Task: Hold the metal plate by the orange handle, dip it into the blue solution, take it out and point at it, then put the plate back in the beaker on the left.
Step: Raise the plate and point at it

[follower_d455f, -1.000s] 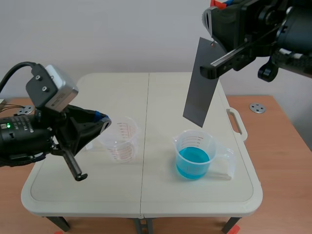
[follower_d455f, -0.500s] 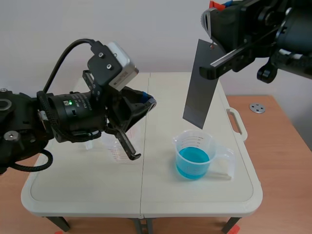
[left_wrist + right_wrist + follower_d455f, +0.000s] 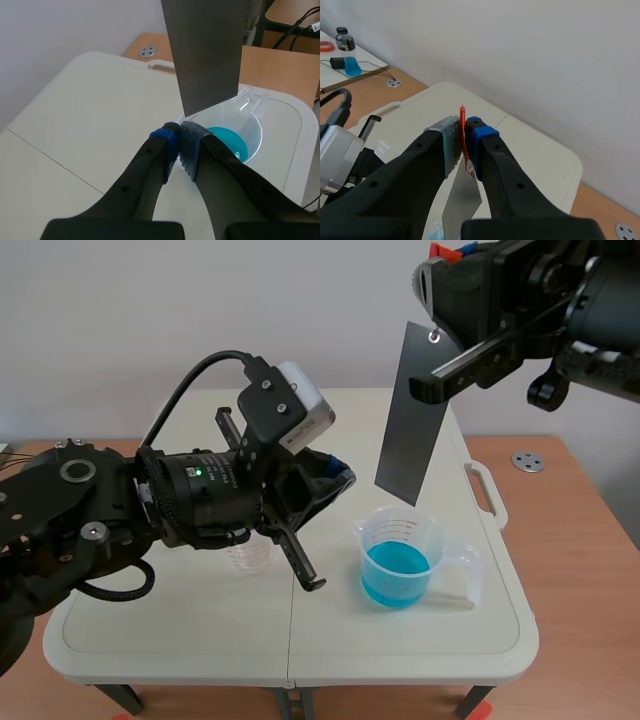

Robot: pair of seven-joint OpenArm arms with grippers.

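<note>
Big swing from the left arm within the last second: level from the left of the table [image 3: 330, 640] and across toward the middle, past the left beaker [image 3: 250, 555], now mostly hidden behind that arm. Fingers of the left gripper [image 3: 181, 145] pressed together on nothing, tips aimed at the lower edge of the metal plate [image 3: 410, 415] and very near it in the left wrist view; touching or not, cannot tell.

No change on the right. Right gripper [image 3: 464, 135] clamped on the orange handle [image 3: 463, 117], high at the far right, with the plate hanging upright in the air, above the right beaker [image 3: 402, 530] and clear of the blue solution [image 3: 396, 575].

Reads as the pointing step, close to done. No drops or tint visible on the plate, so nothing here to confirm the dip.

Next, probably: pull the left arm back first to open the way, then carry the plate left and lower it into the left beaker. Some risk of clipping that light beaker during the retreat.
</note>
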